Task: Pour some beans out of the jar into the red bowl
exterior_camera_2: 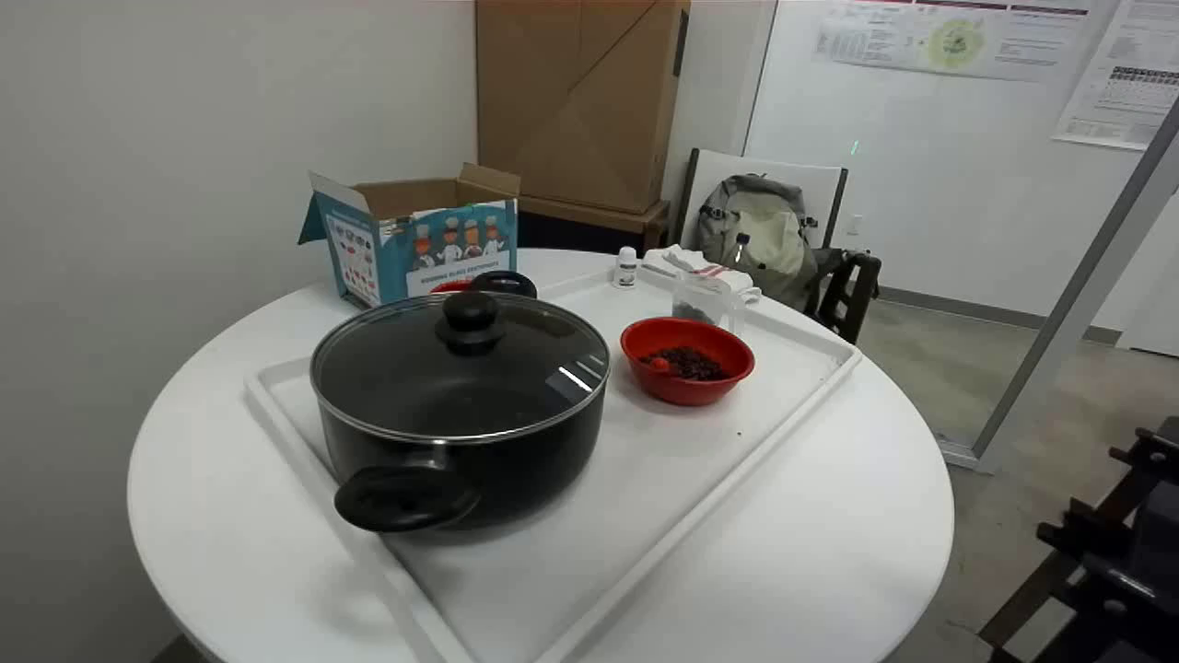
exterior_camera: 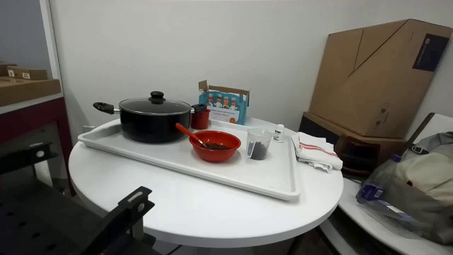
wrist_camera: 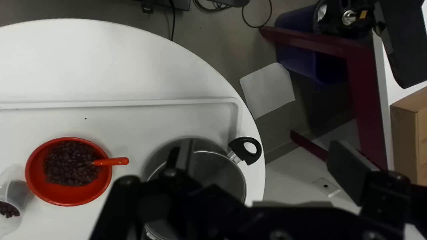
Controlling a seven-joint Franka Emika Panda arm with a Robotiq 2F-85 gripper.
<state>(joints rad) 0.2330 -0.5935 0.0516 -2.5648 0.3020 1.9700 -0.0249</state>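
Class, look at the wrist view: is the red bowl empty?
No, dark beans cover much of the inside of the red bowl, leaving a bare red strip beside them.

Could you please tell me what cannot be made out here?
Jar, wrist view: cut by the left edge.
Red container, in an exterior view: mostly behind the lidded pot.
Lidded pot, wrist view: partly behind the hand.
Print on the white bottle, in both exterior views: too small.
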